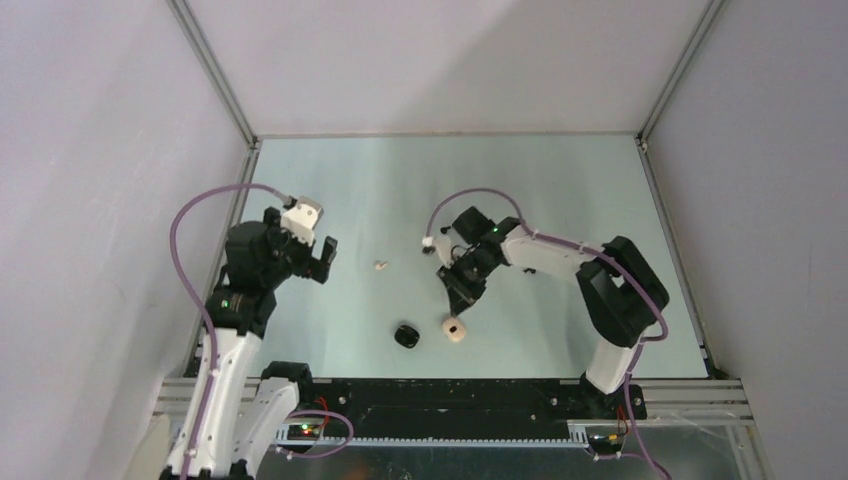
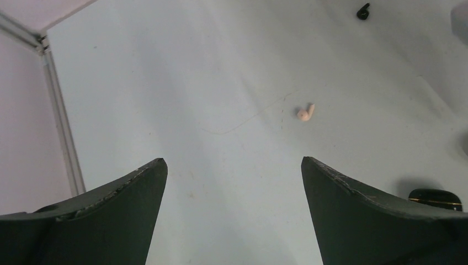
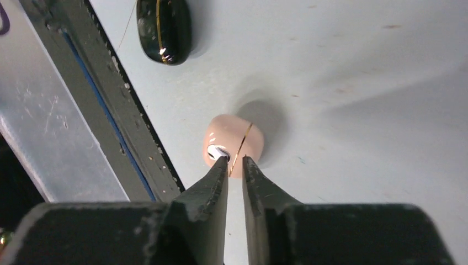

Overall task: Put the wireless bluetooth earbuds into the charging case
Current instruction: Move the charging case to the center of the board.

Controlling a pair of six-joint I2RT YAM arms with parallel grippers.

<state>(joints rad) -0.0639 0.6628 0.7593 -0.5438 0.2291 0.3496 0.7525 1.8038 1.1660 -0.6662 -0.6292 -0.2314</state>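
Note:
A cream earbud [image 1: 380, 265] [image 2: 305, 113] lies on the table, ahead of my left gripper [image 1: 318, 258] [image 2: 233, 163], which hangs wide open and empty. Further off lies a black earbud [image 2: 362, 11]. The cream charging case [image 1: 455, 328] [image 3: 234, 143], with a gold seam, sits near the front edge. My right gripper [image 1: 462, 300] [image 3: 234, 160] has its tips right at the case's near side, only a narrow slit apart, with nothing between them. The black charging case [image 1: 406, 335] [image 3: 164, 27] [image 2: 436, 197] lies just left of the cream one.
The dark front rail [image 3: 110, 121] of the table runs close beside both cases. White enclosure walls [image 1: 120, 150] and a metal frame post [image 2: 60, 127] bound the table on the left.

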